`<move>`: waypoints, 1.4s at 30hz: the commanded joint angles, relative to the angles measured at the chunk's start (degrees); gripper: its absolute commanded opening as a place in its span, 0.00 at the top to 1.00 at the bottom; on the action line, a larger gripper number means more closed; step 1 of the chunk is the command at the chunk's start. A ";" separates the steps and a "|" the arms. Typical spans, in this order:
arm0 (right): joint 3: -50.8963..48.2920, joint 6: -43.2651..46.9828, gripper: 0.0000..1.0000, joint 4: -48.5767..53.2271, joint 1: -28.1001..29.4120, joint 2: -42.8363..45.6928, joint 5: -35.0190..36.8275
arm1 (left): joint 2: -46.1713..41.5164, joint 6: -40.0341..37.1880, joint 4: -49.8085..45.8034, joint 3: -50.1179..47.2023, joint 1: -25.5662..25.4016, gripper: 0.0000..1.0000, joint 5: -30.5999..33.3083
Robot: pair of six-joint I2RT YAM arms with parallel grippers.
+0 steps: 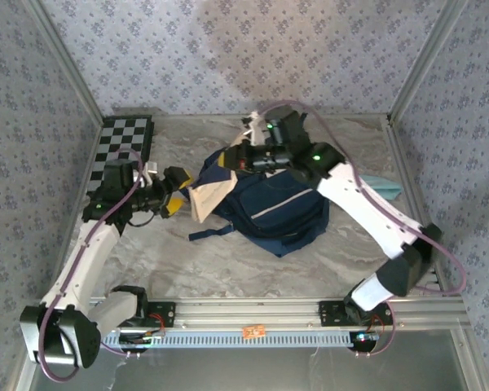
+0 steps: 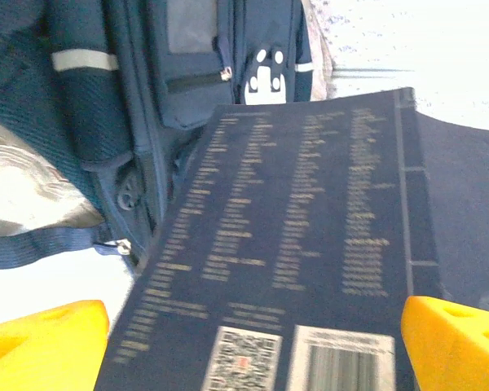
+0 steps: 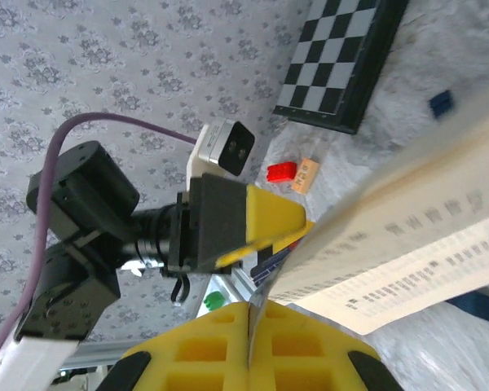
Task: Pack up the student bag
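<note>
Book clamped in right pincer, beside student bag.

There is one student bag, one book, one checkerboard at far left and one light-blue pouch at right. There is also one red block, one tan block, one blue block and one green block.

Grey wallpaper with a small floral print covers the walls on the left, far and right sides, and a soft shadow lies across the far one. Bare metal posts run up the two far corners. The worktop is pale and marble-veined, brightly and evenly lit. A ribbed aluminium rail runs along its near edge. Below that is a dull grey surface, possibly the floor.
</note>
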State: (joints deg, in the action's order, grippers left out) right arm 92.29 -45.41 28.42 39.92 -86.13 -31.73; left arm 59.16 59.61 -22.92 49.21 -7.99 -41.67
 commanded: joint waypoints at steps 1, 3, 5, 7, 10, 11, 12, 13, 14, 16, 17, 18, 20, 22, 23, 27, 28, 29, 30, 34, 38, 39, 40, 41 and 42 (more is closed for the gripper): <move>-3.43 1.91 1.00 5.09 -2.66 5.95 -0.01 | 1.45 2.54 5.55 2.03 -3.09 0.06 2.63; -6.46 2.11 1.00 5.76 -5.04 7.81 -0.61 | 3.15 2.79 6.10 2.36 -5.57 0.03 3.83; -9.60 2.20 1.00 5.14 -7.24 8.40 -1.04 | 4.27 2.61 5.67 2.72 -7.48 0.01 5.50; -10.91 2.49 1.00 3.11 -8.27 6.47 -1.93 | 5.00 2.80 6.57 1.69 -8.84 0.01 7.45; -10.55 6.64 1.00 2.92 -7.86 0.86 -5.47 | 5.68 4.10 10.49 -1.34 -9.53 0.01 8.36; -11.40 7.30 1.00 1.98 -7.52 -0.61 -6.45 | 5.79 3.93 11.41 -2.38 -9.67 0.01 9.04; -12.77 7.51 1.00 1.28 -7.23 -1.42 -6.41 | 6.15 3.70 11.32 -3.23 -9.63 0.01 9.61; -14.38 7.45 1.00 0.46 -7.06 -1.58 -6.04 | 6.55 2.50 11.28 -3.73 -9.57 0.00 10.10; -16.16 7.29 1.00 -0.90 -7.02 -1.25 -6.46 | 7.41 1.06 10.27 -4.25 -9.68 0.00 10.88; -19.39 7.33 1.00 -1.58 -7.07 0.47 -6.10 | 9.61 0.72 10.94 -6.20 -9.72 0.00 10.31; -21.25 7.26 1.00 -1.60 -7.28 1.71 -5.41 | 10.74 1.12 13.91 -7.50 -10.14 0.00 9.00; -23.34 7.03 1.00 -1.89 -7.62 2.64 -5.31 | 11.97 1.20 15.72 -8.16 -10.51 0.00 8.54; -29.10 5.76 1.00 -3.26 -8.21 4.13 -5.45 | 14.10 -0.17 16.17 -7.84 -11.82 0.00 8.66; -33.61 3.65 1.00 -5.84 -8.11 5.55 -5.13 | 15.93 -0.90 18.15 -7.65 -14.00 0.01 8.21; -35.18 2.91 1.00 -6.88 -8.08 6.18 -4.77 | 16.48 -0.90 19.34 -7.86 -15.03 0.01 8.50; -41.31 -0.14 0.99 -9.72 -8.59 8.24 -1.96 | 19.19 -0.92 23.55 -9.51 -19.72 0.06 11.55; -42.55 -0.75 0.98 -10.45 -8.89 8.42 -1.58 | 20.17 -0.56 24.00 -9.87 -20.63 0.07 12.34; -43.12 -1.18 0.98 -10.48 -8.98 8.35 -0.93 | 21.03 -0.19 25.51 -10.47 -21.25 0.08 12.39; -43.53 -1.39 0.98 -10.39 -9.14 8.11 -0.55 | 21.95 0.49 27.56 -11.03 -22.11 0.09 12.45; -44.37 -1.71 0.98 -10.08 -8.75 7.40 1.50 | 23.71 2.79 33.65 -13.33 -25.74 0.13 14.31; -45.22 -2.53 0.98 -8.53 -9.08 7.33 4.34 | 25.01 4.51 38.92 -14.35 -27.19 0.23 13.31; -45.25 -2.66 0.98 -7.99 -9.21 7.22 4.86 | 25.12 5.05 40.40 -14.35 -27.71 0.26 13.11; -45.35 -2.67 0.98 -7.88 -9.19 7.18 5.17 | 25.05 5.38 41.03 -14.04 -28.13 0.29 13.04; -45.42 -2.71 0.97 -7.71 -9.19 7.03 5.42 | 24.99 5.42 41.13 -13.69 -28.45 0.30 13.02; -45.51 -2.80 0.97 -7.62 -9.16 6.99 5.74 | 24.90 5.39 40.93 -13.06 -28.86 0.32 13.02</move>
State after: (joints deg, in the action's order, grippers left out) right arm 47.42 -47.22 19.14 31.20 -79.02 -29.17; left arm 84.16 64.18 12.88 34.92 -35.97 -28.49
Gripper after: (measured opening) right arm 0.052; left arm 0.686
